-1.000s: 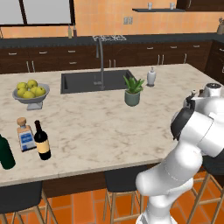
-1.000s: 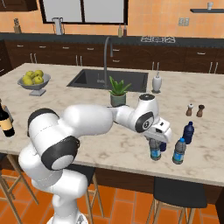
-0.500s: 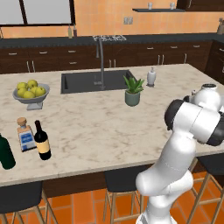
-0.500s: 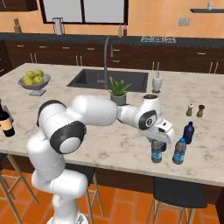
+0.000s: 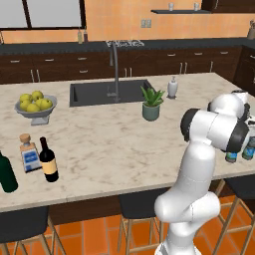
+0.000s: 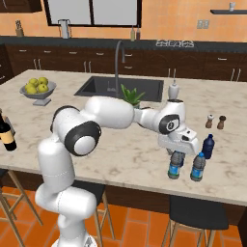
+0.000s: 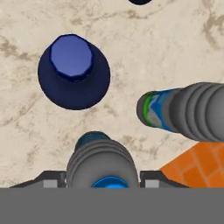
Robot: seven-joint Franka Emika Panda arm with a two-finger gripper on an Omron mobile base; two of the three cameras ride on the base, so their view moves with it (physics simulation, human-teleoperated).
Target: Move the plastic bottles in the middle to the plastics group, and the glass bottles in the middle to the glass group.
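- Marble island counter (image 6: 120, 159) runs across a kitchen of dark cabinets and orange walls; you can take its sink (image 6: 120, 89) as the landmark.
- Just right of the sink you have a potted plant (image 5: 151, 103), and past it a soap dispenser (image 6: 173, 89).
- Left of the sink you see a bowl of yellow fruit (image 5: 36, 103).
- Far to the sink's right, at the counter's near edge, your gripper (image 6: 177, 153) sits over a clear bottle with a blue cap (image 6: 175, 165).
- In the hand view that clear bottle (image 7: 107, 166) stands between the two finger tips (image 7: 52, 180), which show on either side of it; you cannot tell whether they touch it.
- Just beside it stands a second clear bottle (image 6: 198, 167), seen in the hand view leaning in from the right (image 7: 188, 111).
- Behind the pair, a little farther from the edge, you have a dark blue bottle (image 6: 208, 146), seen from above in the hand view (image 7: 73, 72).
- Two small shakers (image 6: 215, 121) stand farther back on that side.
- Far to the sink's left, near the front edge, the wine bottle (image 5: 48, 160) stands upright, just beside the square clear bottle with a cork (image 5: 29, 153) and near the dark green bottle (image 5: 7, 173).
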